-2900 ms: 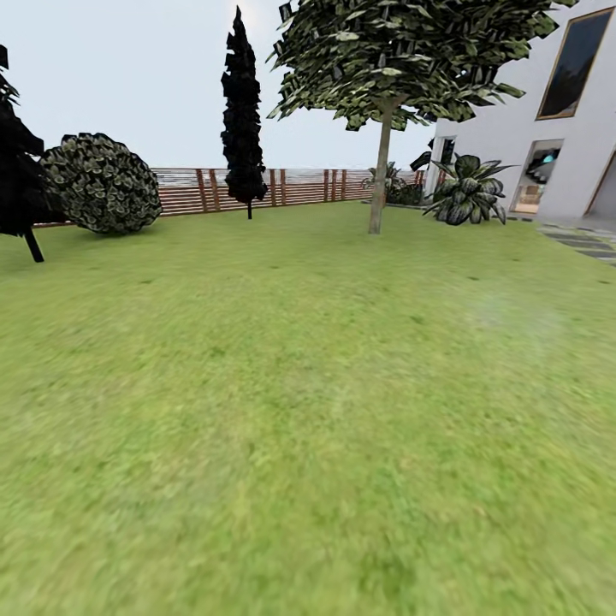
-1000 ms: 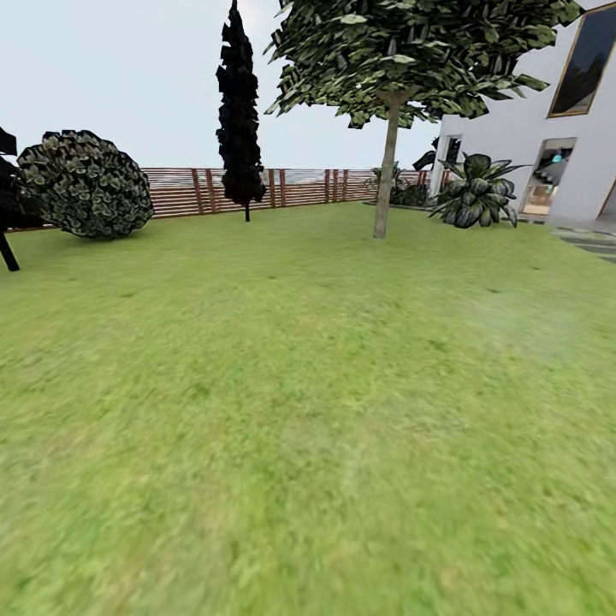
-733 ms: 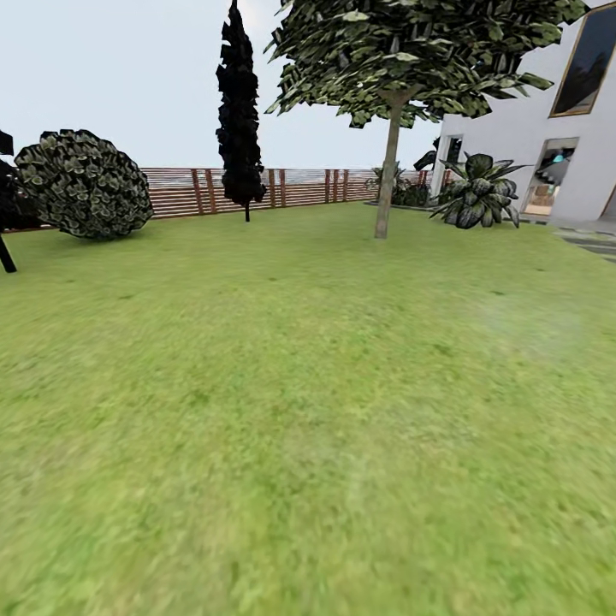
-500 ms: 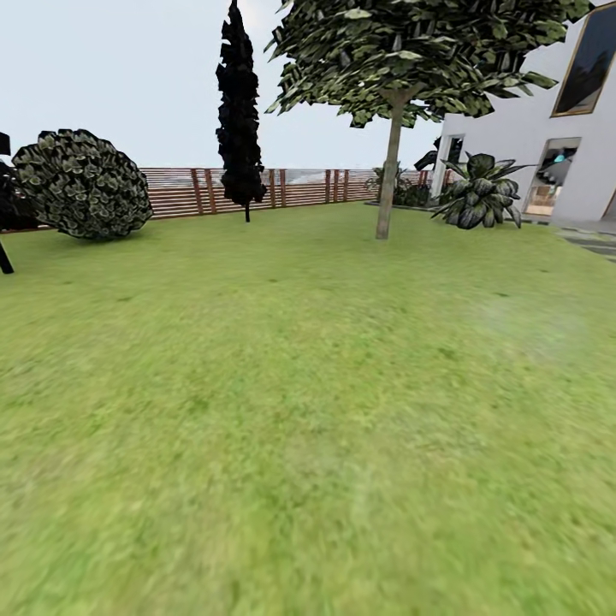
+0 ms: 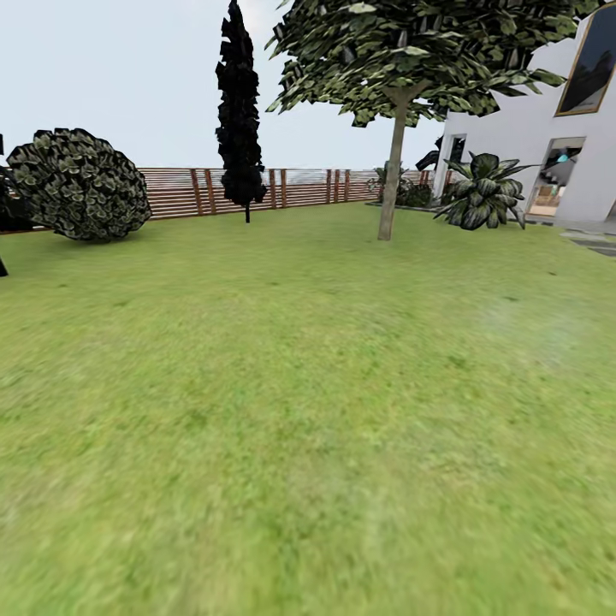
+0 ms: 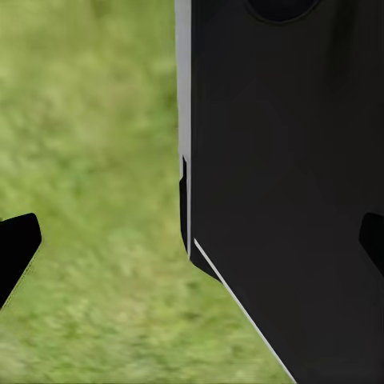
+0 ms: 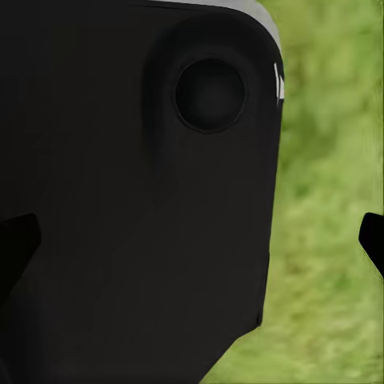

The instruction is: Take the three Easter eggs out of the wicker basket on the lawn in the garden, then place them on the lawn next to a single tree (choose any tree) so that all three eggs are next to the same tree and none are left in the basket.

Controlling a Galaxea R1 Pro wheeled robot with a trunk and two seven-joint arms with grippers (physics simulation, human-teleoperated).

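The lawn (image 5: 308, 385) spreads flat and green ahead of me in the head view, within the garden. The Easter eggs and the wicker basket are out of view. In the left wrist view my left gripper (image 6: 192, 248) is open, its dark fingertips (image 6: 16, 248) far apart over grass, with a black part of my own body behind them. My right gripper (image 7: 192, 240) is open too, one fingertip (image 7: 373, 236) at the picture's edge, nothing held.
A round-crowned leafy tree (image 5: 393, 171) stands far ahead to the right. Further back are a dark cypress (image 5: 239, 111), a round shrub (image 5: 79, 184) and a slatted wooden fence (image 5: 291, 186). A white house (image 5: 547, 145), a broad-leaved plant (image 5: 483, 192) and paving (image 5: 599, 244) lie at right.
The whole head view has shifted: the camera has moved forward over the grass, so the leafy tree and house sit slightly further right and the shrub further left.
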